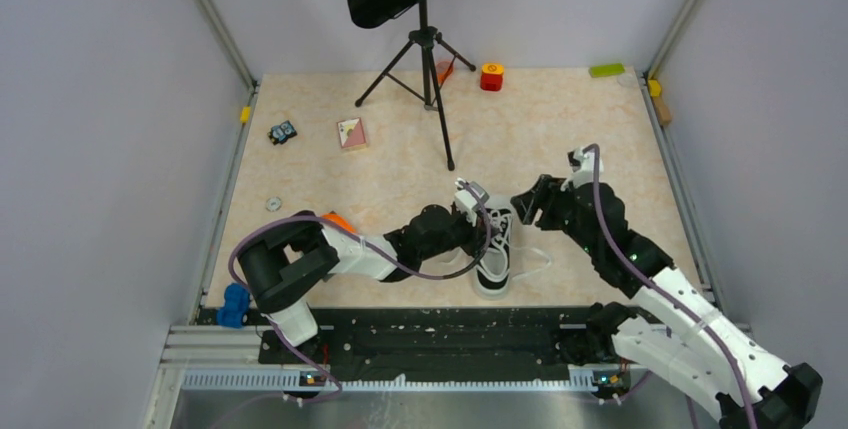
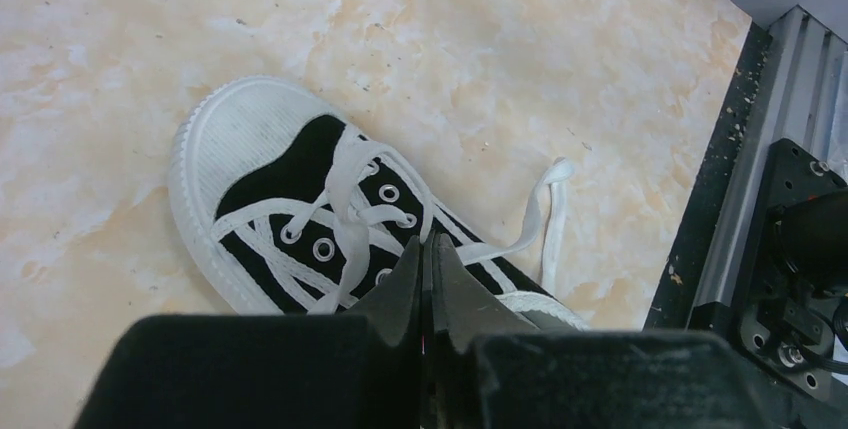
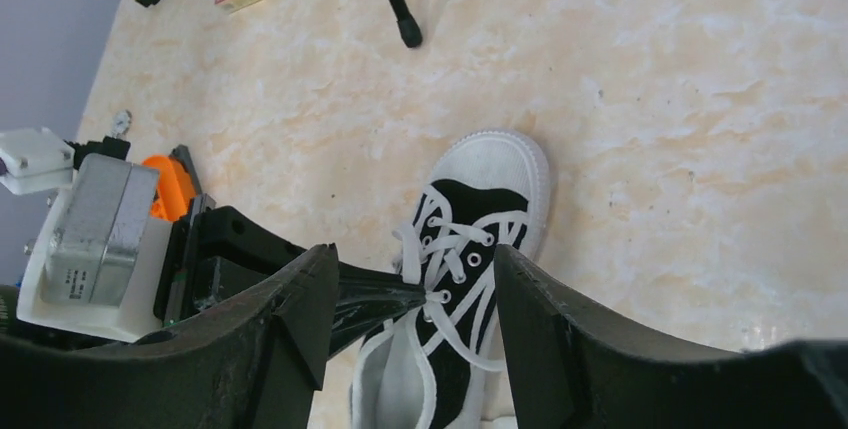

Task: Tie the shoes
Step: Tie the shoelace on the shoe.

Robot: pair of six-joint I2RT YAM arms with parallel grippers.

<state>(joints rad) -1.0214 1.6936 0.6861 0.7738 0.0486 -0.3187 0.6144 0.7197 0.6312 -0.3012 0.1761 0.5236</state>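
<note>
Left jaws are pressed together over the laces (image 2: 345,184) of the sneaker (image 2: 255,129), possibly pinching one; right jaws stand spread at its 2 o'clock. The sneaker sits toward 6 o'clock on the bench (image 1: 560,139). Unanchored, it may slide if a lace is tugged.

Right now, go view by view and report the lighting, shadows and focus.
Top external: even soft light, no glare, faint shadows; the sneaker is small, partly covered by the left arm. Left wrist: sneaker crisp, the shut left tool a dark, near-featureless mass. Right wrist: sneaker sharp, the open right tool dark and soft-edged along the bottom.
</note>
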